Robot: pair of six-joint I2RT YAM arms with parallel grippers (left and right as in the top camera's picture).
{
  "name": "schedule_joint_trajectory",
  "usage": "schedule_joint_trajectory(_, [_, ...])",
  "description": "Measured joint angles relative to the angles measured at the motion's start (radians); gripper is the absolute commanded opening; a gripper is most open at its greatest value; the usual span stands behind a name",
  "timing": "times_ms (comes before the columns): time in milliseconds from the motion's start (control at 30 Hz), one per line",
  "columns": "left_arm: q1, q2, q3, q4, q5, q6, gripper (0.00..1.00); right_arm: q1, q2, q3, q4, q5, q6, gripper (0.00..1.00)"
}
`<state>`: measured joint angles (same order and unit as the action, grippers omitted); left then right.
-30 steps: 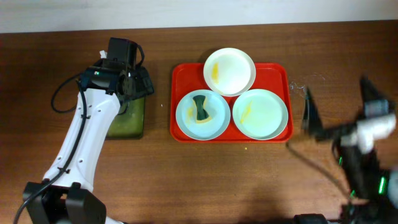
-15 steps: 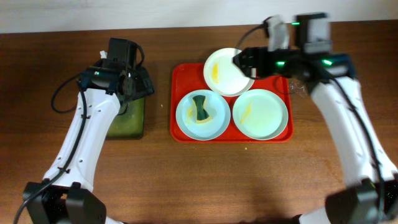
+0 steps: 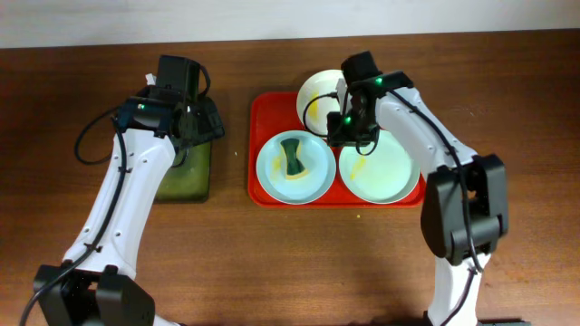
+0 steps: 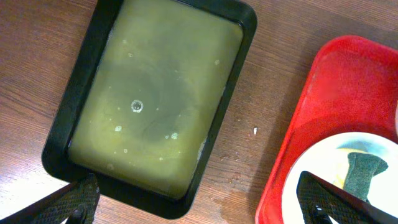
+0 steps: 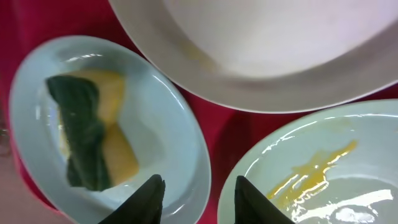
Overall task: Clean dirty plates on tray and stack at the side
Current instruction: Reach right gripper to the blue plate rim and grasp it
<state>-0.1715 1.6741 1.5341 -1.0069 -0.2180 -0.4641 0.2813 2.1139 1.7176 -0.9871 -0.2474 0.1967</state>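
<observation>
The red tray (image 3: 263, 109) holds three plates. The white plate (image 3: 319, 98) at the back carries a yellow smear and is partly hidden by my right arm. At front left, a mint plate (image 3: 313, 172) has a green and yellow sponge (image 3: 290, 158) lying in it. The front right mint plate (image 3: 385, 172) has a yellow streak (image 5: 317, 163). My right gripper (image 3: 343, 140) hovers over the tray's middle, jaws partly open and empty, tips (image 5: 199, 198) above the gap between the two mint plates (image 5: 124, 81) (image 5: 348, 186). My left gripper (image 4: 202, 211) stands open over the table.
A dark green tray (image 3: 186, 177) filled with murky yellowish liquid (image 4: 155, 93) sits left of the red tray (image 4: 329, 93). My left arm reaches over it. Bare wooden table surrounds both trays, with water spots between them.
My right arm has swung in from the table's right side to above the red tray, and its jaws have narrowed. The left arm has stayed still.
</observation>
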Motion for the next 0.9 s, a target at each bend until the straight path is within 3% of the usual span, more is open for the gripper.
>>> schedule_joint_trajectory(100, [0.0,0.0,0.0,0.0,0.0,0.0,1.0,0.01,0.006,0.0,0.01,0.004,-0.02,0.43])
schedule_joint_trajectory(267, [0.0,0.0,0.0,0.0,0.0,0.0,0.99,0.014,0.007,-0.009,0.031,0.045,-0.041,0.37])
schedule_joint_trajectory(533, [0.0,0.0,0.0,0.0,0.0,0.0,0.99,0.052,0.008,-0.032,0.098,0.049,-0.145,0.43])
schedule_joint_trajectory(900, [0.0,0.0,0.0,0.0,0.0,0.0,0.99,0.056,0.012,-0.15,0.196,0.093,-0.153,0.42])
